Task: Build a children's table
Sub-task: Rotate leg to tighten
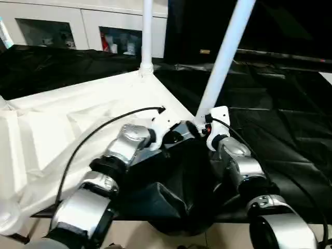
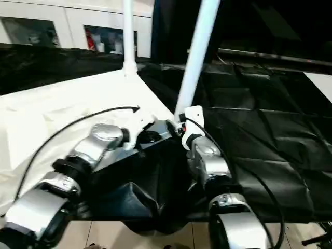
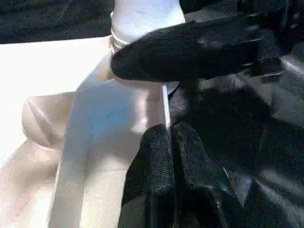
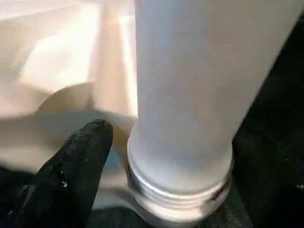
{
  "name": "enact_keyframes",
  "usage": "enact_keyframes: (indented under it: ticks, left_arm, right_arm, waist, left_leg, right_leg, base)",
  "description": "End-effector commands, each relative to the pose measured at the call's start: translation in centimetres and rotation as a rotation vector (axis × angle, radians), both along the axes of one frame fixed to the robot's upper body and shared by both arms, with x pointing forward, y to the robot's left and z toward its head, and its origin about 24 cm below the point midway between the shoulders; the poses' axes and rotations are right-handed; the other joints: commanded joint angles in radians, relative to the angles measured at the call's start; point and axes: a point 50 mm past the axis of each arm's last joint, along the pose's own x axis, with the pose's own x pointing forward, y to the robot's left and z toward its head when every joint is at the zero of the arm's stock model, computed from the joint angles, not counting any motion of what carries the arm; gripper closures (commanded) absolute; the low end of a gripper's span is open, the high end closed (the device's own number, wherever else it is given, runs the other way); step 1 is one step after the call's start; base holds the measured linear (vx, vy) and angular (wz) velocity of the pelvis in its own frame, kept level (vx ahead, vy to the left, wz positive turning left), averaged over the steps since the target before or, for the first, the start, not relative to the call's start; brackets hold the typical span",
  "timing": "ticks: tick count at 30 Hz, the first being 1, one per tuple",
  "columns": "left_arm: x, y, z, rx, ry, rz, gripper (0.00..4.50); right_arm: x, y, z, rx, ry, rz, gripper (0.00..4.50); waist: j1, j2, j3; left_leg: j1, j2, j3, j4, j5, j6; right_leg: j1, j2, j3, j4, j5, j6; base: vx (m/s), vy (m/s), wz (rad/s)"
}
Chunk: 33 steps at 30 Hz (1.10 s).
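The children's table lies upside down: its white tabletop rests on the black cloth. One white leg stands upright in the far corner socket. A second leg rises tilted from the near right corner, its threaded base at the socket. My right gripper is open around this leg's base; one finger stands a little apart from it. My left gripper is shut on the tabletop's rim just short of that corner.
The black-draped work table stretches right and back. White cabinets with glass doors line the back wall. A fold of black cloth hangs at the near edge between my forearms, above pale floor.
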Motion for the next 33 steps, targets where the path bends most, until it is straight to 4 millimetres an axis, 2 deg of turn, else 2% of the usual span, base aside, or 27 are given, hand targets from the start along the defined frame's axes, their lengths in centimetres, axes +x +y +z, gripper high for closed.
enact_keyframes:
  ticks: [1, 4, 7, 10, 13, 16, 17, 19, 21, 22, 25, 27, 31, 32, 33]
  left_arm:
    - [-1.1, 0.1, -0.5, -0.025, 0.025, -0.132, 4.50]
    - [-1.8, 1.7, -0.5, -0.029, 0.062, -0.230, 4.50]
    - [-2.0, 2.5, -0.5, -0.023, 0.082, -0.255, 4.50]
    - [-2.2, 3.7, -0.4, -0.015, 0.096, -0.277, 4.50]
    - [-2.4, 4.1, -0.3, -0.022, 0.103, -0.287, 4.50]
    - [-2.5, 4.2, -0.2, -0.027, 0.105, -0.290, 4.50]
    - [-2.5, 4.2, -0.2, -0.028, 0.106, -0.292, 4.50]
    - [-2.5, 4.2, -0.2, -0.028, 0.106, -0.293, 4.50]
    - [-2.6, 4.3, -0.2, -0.033, 0.104, -0.290, 4.50]
    - [-2.6, 4.3, -0.2, -0.035, 0.105, -0.290, 4.50]
    - [-2.6, 4.3, -0.2, -0.037, 0.108, -0.290, 4.50]
    - [-2.7, 4.3, -0.3, -0.038, 0.109, -0.290, 4.50]
    - [-2.4, 4.1, -0.4, -0.030, 0.095, -0.241, 4.50]
    - [-2.2, 4.0, -0.5, -0.024, 0.091, -0.225, 4.50]
    - [-1.8, 3.4, -0.5, -0.020, 0.064, -0.170, 4.50]
  right_arm:
    - [-0.9, 1.4, 0.4, 0.009, -0.006, 0.260, 0.67]
    - [-1.5, 0.0, 0.9, 0.020, 0.004, 0.388, 0.67]
    - [-1.8, -0.7, 1.1, 0.013, 0.014, 0.453, 0.67]
    - [-2.3, -1.7, 1.3, -0.036, 0.032, 0.543, 0.67]
    - [-2.3, -2.4, 1.5, -0.065, 0.039, 0.572, 0.67]
    - [-2.3, -2.4, 1.5, -0.071, 0.046, 0.582, 0.67]
    - [-2.3, -2.3, 1.5, -0.076, 0.050, 0.587, 0.94]
    - [-2.3, -2.3, 1.5, -0.079, 0.052, 0.590, 1.01]
    - [-2.4, -2.0, 1.6, -0.053, 0.054, 0.608, 1.07]
    - [-2.6, -1.7, 1.6, -0.045, 0.057, 0.626, 1.31]
    - [-2.8, -1.6, 1.4, -0.039, 0.062, 0.634, 1.43]
    - [-2.9, -1.5, 1.2, -0.033, 0.069, 0.634, 1.68]
    - [-3.2, -1.0, 0.2, -0.009, 0.096, 0.563, 1.79]
    - [-3.2, -0.9, -0.1, -0.011, 0.102, 0.546, 1.79]
    - [-3.1, -0.5, -0.9, -0.019, 0.125, 0.447, 1.80]
  waist:
    - [0.006, -0.002, -0.050]
    - [0.004, -0.002, -0.050]
    - [0.005, 0.003, -0.050]
    - [0.008, 0.003, -0.050]
    - [0.008, 0.000, -0.051]
    - [0.010, -0.003, -0.051]
    - [0.011, -0.002, -0.051]
    - [0.011, -0.001, -0.051]
    - [0.011, -0.005, -0.051]
    - [0.012, -0.004, -0.050]
    - [0.012, -0.004, -0.051]
    - [0.012, -0.005, -0.051]
    - [0.011, -0.003, -0.050]
    - [0.011, -0.003, -0.049]
    - [0.009, -0.002, -0.046]
  left_leg:
    - [-0.001, 0.025, -0.015, -0.062, -0.277, 0.058]
    - [-0.003, 0.027, -0.014, -0.062, -0.255, 0.077]
    - [0.003, 0.032, -0.012, -0.063, -0.246, 0.066]
    - [0.005, 0.035, -0.012, -0.063, -0.251, 0.060]
    - [0.004, 0.034, -0.010, -0.061, -0.239, 0.057]
    - [0.003, 0.033, -0.009, -0.060, -0.230, 0.058]
    - [0.004, 0.033, -0.009, -0.060, -0.225, 0.058]
    - [0.003, 0.033, -0.009, -0.060, -0.224, 0.056]
    - [0.003, 0.033, -0.009, -0.059, -0.218, 0.059]
    - [0.003, 0.034, -0.009, -0.060, -0.219, 0.059]
    - [0.004, 0.033, -0.008, -0.059, -0.219, 0.057]
    - [0.003, 0.033, -0.009, -0.059, -0.217, 0.057]
    - [0.004, 0.032, -0.009, -0.060, -0.221, 0.052]
    - [0.005, 0.032, -0.010, -0.062, -0.231, 0.049]
    - [0.006, 0.032, -0.011, -0.064, -0.254, 0.040]
  right_leg:
    - [0.043, -0.064, 0.040, -0.080, -0.364, -0.152]
    - [0.045, -0.063, 0.042, -0.073, -0.325, -0.172]
    - [0.040, -0.062, 0.044, -0.068, -0.289, -0.203]
    - [0.040, -0.061, 0.043, -0.064, -0.272, -0.212]
    - [0.042, -0.063, 0.043, -0.061, -0.248, -0.221]
    - [0.043, -0.064, 0.044, -0.061, -0.254, -0.218]
    - [0.043, -0.064, 0.044, -0.060, -0.254, -0.217]
    - [0.043, -0.064, 0.043, -0.060, -0.258, -0.216]
    - [0.044, -0.063, 0.043, -0.059, -0.251, -0.215]
    - [0.044, -0.064, 0.043, -0.060, -0.260, -0.212]
    - [0.042, -0.064, 0.044, -0.061, -0.270, -0.206]
    - [0.043, -0.063, 0.043, -0.060, -0.267, -0.206]
    - [0.041, -0.063, 0.044, -0.061, -0.267, -0.206]
    - [0.040, -0.064, 0.043, -0.063, -0.282, -0.203]
    - [0.038, -0.064, 0.043, -0.068, -0.328, -0.192]
  base:
    - [0.000, 0.000, 0.00]
    - [0.000, 0.000, 0.00]
    - [0.000, 0.000, 0.00]
    - [0.000, 0.000, 0.00]
    - [0.000, 0.000, 0.00]
    - [0.000, 0.000, 0.00]
    - [0.000, 0.000, 0.00]
    - [0.000, 0.000, 0.00]
    - [0.000, 0.000, 0.00]
    - [0.000, 0.000, 0.00]
    - [0.000, 0.000, 0.00]
    - [0.000, 0.000, 0.00]
    - [0.000, 0.000, 0.00]
    - [0.000, 0.000, 0.00]
    - [0.000, 0.000, 0.00]
